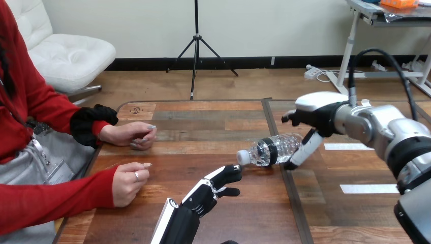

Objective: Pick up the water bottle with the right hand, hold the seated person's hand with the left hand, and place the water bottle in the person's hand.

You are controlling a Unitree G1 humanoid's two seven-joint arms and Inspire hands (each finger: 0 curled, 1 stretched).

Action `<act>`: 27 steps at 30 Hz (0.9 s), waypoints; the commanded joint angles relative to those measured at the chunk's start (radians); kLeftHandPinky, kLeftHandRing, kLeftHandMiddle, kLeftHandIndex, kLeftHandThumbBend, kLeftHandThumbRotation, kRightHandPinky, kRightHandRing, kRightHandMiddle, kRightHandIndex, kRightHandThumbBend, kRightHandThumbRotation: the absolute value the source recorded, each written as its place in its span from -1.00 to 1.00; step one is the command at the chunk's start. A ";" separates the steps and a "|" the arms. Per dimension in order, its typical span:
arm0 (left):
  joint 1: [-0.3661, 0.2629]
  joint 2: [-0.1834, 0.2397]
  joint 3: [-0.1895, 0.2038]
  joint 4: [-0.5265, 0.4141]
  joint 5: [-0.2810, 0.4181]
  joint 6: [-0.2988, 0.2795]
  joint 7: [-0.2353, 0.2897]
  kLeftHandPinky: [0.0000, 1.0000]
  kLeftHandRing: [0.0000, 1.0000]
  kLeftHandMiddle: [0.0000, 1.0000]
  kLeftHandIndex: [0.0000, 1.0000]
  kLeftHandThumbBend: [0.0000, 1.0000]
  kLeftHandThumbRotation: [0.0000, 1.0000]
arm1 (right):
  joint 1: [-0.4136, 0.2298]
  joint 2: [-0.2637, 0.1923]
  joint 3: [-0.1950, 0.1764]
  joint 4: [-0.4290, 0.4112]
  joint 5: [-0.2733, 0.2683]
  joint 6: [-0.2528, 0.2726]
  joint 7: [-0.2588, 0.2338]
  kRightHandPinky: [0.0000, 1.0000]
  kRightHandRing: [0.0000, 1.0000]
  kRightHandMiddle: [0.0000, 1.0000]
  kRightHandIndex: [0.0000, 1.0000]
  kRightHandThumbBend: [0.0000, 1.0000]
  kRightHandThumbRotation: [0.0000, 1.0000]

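Left hand [212,189] relaxed; right hand [316,120] open around sideways, capped water bottle [272,149].

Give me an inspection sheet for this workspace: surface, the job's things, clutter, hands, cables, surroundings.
Surface: wooden table, two white strips at its right.
Job's things: water bottle lying sideways, cap to the view's left; person's upper hand and person's lower hand rest at the table's left edge, loosely closed, holding nothing.
Clutter: nothing seen.
Hands: right hand open at the bottle's base end; left hand open, apart from bottle and person.
Cables: nothing seen on the table.
Surroundings: person seated at the table's left.
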State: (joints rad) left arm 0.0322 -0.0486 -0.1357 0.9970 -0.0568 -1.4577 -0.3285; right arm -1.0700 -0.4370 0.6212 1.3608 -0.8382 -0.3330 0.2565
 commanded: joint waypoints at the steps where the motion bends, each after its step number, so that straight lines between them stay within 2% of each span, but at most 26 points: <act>1: 0.014 -0.058 0.014 -0.038 0.028 -0.027 0.037 0.44 0.63 0.69 0.64 1.00 0.41 | -0.038 0.032 0.025 0.003 -0.018 0.006 -0.017 0.81 0.83 0.79 0.87 1.00 0.06; 8: 0.041 -0.059 -0.018 -0.076 0.021 0.003 0.065 0.43 0.62 0.68 0.62 1.00 0.36 | -0.019 0.053 0.042 0.009 -0.031 0.011 -0.036 0.76 0.81 0.77 0.85 1.00 0.04; 16: 0.064 -0.049 -0.032 -0.114 0.029 0.017 0.085 0.44 0.63 0.68 0.62 1.00 0.34 | 0.000 0.084 0.062 0.013 -0.042 0.023 -0.058 0.73 0.82 0.78 0.85 1.00 0.07; 21: 0.072 -0.046 -0.010 -0.127 0.069 0.006 0.106 0.43 0.62 0.68 0.62 1.00 0.37 | 0.011 0.100 0.078 0.014 -0.052 0.023 -0.080 0.71 0.81 0.77 0.85 1.00 0.10; 27: 0.081 -0.039 -0.022 -0.133 0.068 0.007 0.120 0.41 0.61 0.68 0.62 1.00 0.40 | 0.024 0.114 0.090 0.016 -0.056 0.021 -0.100 0.68 0.79 0.76 0.84 1.00 0.12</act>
State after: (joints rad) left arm 0.1131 -0.0478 -0.1452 0.8921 0.0062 -1.4490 -0.2214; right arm -1.0664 -0.3561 0.6953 1.3789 -0.8839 -0.3086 0.1796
